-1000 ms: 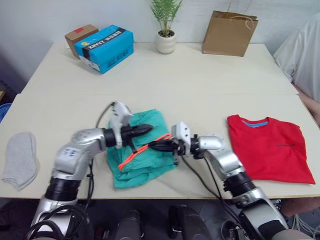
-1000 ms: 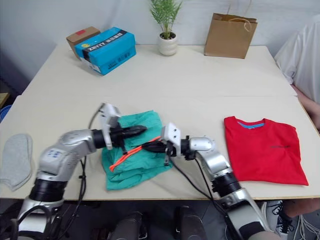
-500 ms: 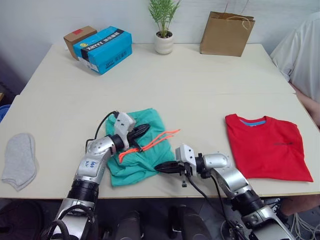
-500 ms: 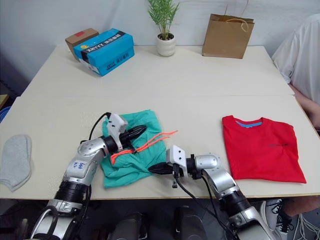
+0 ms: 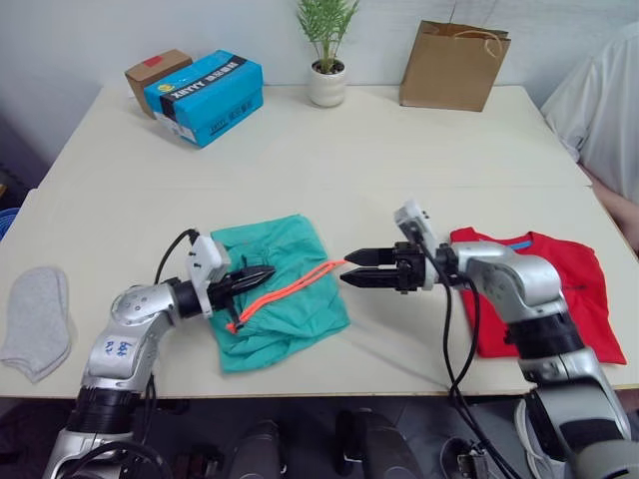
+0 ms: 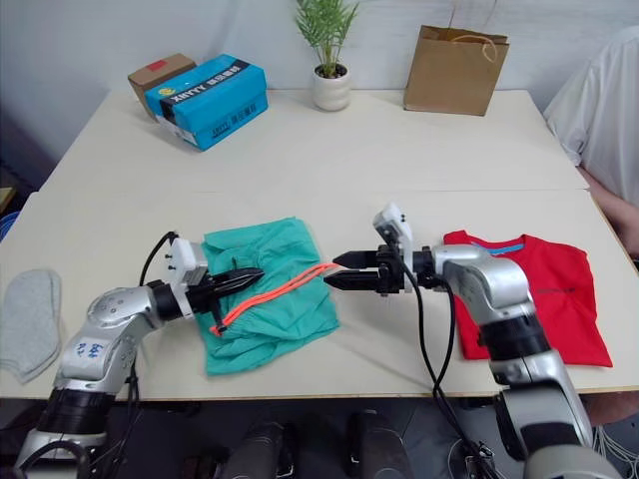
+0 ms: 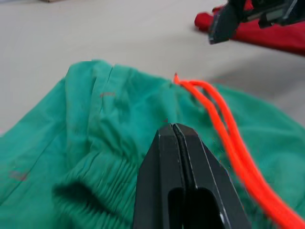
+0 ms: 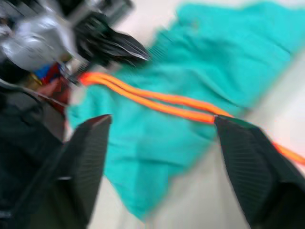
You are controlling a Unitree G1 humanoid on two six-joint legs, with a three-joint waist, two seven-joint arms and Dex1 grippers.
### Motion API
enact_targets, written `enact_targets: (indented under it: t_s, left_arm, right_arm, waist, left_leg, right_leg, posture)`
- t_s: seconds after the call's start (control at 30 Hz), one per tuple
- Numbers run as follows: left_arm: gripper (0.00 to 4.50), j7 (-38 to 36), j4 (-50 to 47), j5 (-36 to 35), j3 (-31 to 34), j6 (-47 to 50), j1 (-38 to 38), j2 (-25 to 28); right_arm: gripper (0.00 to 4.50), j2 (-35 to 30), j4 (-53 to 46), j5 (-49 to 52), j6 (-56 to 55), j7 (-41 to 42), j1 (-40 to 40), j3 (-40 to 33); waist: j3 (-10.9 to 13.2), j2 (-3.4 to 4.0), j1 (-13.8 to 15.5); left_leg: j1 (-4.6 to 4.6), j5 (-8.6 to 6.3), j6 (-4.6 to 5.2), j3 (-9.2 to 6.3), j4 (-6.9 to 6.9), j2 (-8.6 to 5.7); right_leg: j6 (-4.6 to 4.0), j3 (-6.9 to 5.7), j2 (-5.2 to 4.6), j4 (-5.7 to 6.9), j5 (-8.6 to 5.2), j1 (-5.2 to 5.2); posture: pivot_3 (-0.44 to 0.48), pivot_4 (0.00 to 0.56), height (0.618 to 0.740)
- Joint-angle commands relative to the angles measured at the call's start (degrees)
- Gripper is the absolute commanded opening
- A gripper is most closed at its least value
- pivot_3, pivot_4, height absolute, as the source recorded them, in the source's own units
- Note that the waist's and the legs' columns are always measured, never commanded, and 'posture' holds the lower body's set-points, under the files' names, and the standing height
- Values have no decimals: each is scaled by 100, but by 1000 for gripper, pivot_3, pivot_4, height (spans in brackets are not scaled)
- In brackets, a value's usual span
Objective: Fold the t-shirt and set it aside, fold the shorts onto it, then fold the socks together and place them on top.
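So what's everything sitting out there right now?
Teal-green fabric shorts: one, bunched at the table's front middle, neon orange drawstring across them.
Bright red cotton t-shirt: one, flat, front right.
Light grey knit sock: front left edge.
Blue cardboard shoebox: one, back left.
Small brown carton: one, behind the shoebox.
Potted green plant: one, white pot, back middle.
Brown paper bag: one, back right.
Person's white sleeve: far right.
Left gripper: shut, over the shorts.
Right gripper: open, beside the drawstring's end.

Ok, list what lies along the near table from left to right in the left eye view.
sock → left gripper → shorts → right gripper → t-shirt
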Motion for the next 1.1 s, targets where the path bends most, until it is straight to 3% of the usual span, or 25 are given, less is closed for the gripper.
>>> enact_targets:
  t_s: [0.03, 0.2, 0.4, 0.5, 0.7, 0.77, 0.97, 1.1]
  left_arm:
    - [0, -32, -93, 167, 92, -376, 339, 77]
    - [0, 22, -217, -9, 197, -410, 610, -43]
    - [0, 13, -231, 15, 179, -467, 720, -127]
    - [0, 54, -288, -40, 234, -477, 773, -178]
    - [0, 55, -404, -218, 326, -199, 800, -188]
    - [0, 51, -466, -253, 350, -141, 792, -158]
    - [0, 24, -994, -805, 635, 187, 639, -98]
    - [890, 197, -1788, -1559, 759, 1042, 416, -16]
  right_arm:
    - [4484, 417, 1072, -368, -43, 167, -618, 203]
    - [4484, 1099, 2310, -659, 329, 534, -1358, 369]
    - [4484, 1657, 2896, -1070, 576, 879, -1759, 625]
    - [3917, 1917, 2812, -972, 951, 924, -1834, 478]
    - [1853, 1968, 2652, -963, 1017, 669, -1655, 175]
    - [1504, 1843, 2364, -835, 1233, 709, -1542, 55]
    - [1489, 845, 127, 85, 2326, 1066, -757, -370]
    - [1489, -219, -1310, 1081, 3333, 1202, -267, -1103]
  waist:
    - [0, 0, -22]
    - [1, 2, 4]
    - [-1, 3, -14]
    - [-1, 4, -40]
    - [0, 4, -82]
    - [0, 4, -84]
    - [0, 5, -15]
    - [3, 8, 27]
  left_leg:
    - [-1, 0, 0, 4, -1, 1]
    - [-10, -1, 3, 6, 7, 3]
    - [-9, -3, 4, 2, 7, 3]
    - [-9, -4, 2, 2, 2, 3]
    - [-10, -4, 2, 2, 3, 3]
    - [-10, -5, 2, 2, 2, 2]
    - [-29, -5, 3, -7, 3, 2]
    - [-60, -6, 4, -23, 9, 2]
  right_leg:
    - [0, 1, 1, 0, 0, -3]
    - [1, 1, -2, 5, 1, -8]
    - [2, 0, -4, 8, 1, -8]
    - [2, 0, -4, 6, 1, -8]
    - [2, -1, -5, 6, 2, -9]
    - [2, 0, -6, 5, 2, -9]
    - [2, -8, -6, -4, 2, -18]
    - [3, -20, -6, -12, 2, -35]
  posture:
    - [0, 150, 740]
    - [0, 150, 740]
    - [0, 150, 740]
    - [0, 150, 740]
    - [0, 150, 740]
    - [0, 150, 740]
    - [0, 150, 740]
    - [0, 150, 740]
